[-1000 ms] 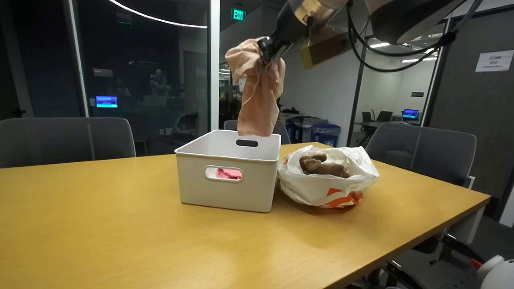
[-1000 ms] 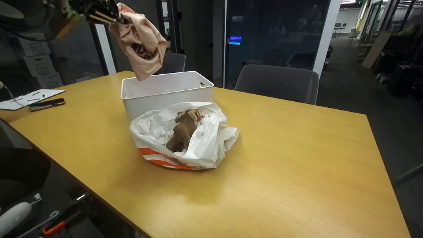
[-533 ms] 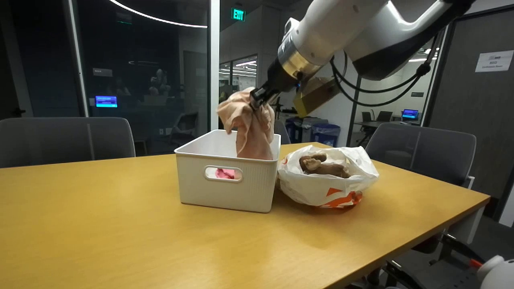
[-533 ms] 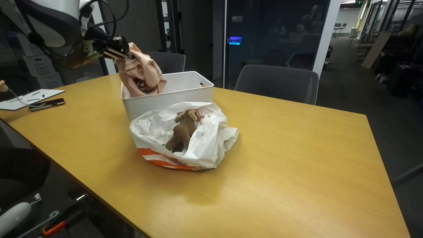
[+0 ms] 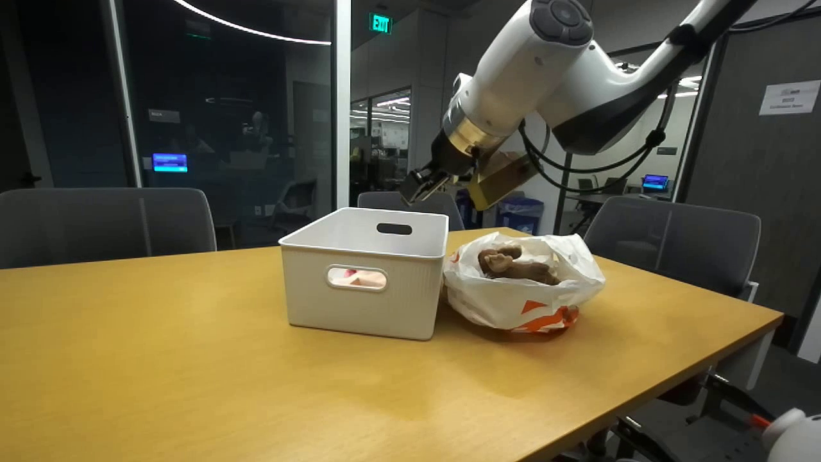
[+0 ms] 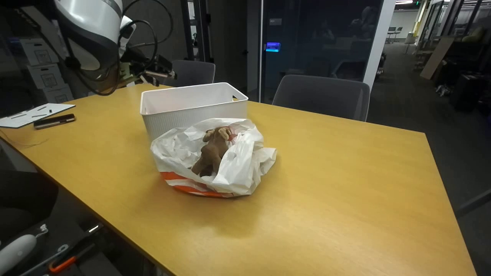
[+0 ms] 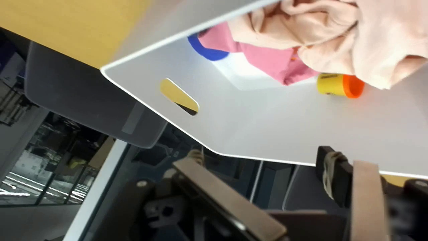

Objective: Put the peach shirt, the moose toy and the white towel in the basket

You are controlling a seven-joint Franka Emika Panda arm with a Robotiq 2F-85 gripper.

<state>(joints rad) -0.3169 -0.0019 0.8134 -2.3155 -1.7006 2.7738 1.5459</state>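
The peach shirt [image 7: 321,30] lies crumpled inside the white basket [image 5: 359,308]; a bit of it shows through the handle cut-out in an exterior view. Above the basket's far side, my gripper [image 7: 262,155] stands open with nothing held, its fingers spread wide apart. In both exterior views the gripper [image 5: 414,192] is just over the rim. The brown moose toy [image 6: 212,153] rests in the mouth of a plastic bag beside the basket. I cannot make out the white towel; it is hidden or out of view.
The white plastic bag [image 6: 245,165] with orange marks stands close against the basket. Inside the basket are a pink cloth [image 7: 264,60], a yellow can with an orange lid [image 7: 339,85] and a blue object [image 7: 207,50]. A dark object [image 6: 55,121] lies near the table's edge.
The gripper came down over the basket and opened. The peach shirt dropped from its fingers into the basket. The arm then shifted slightly; the moose toy and bag stayed put.
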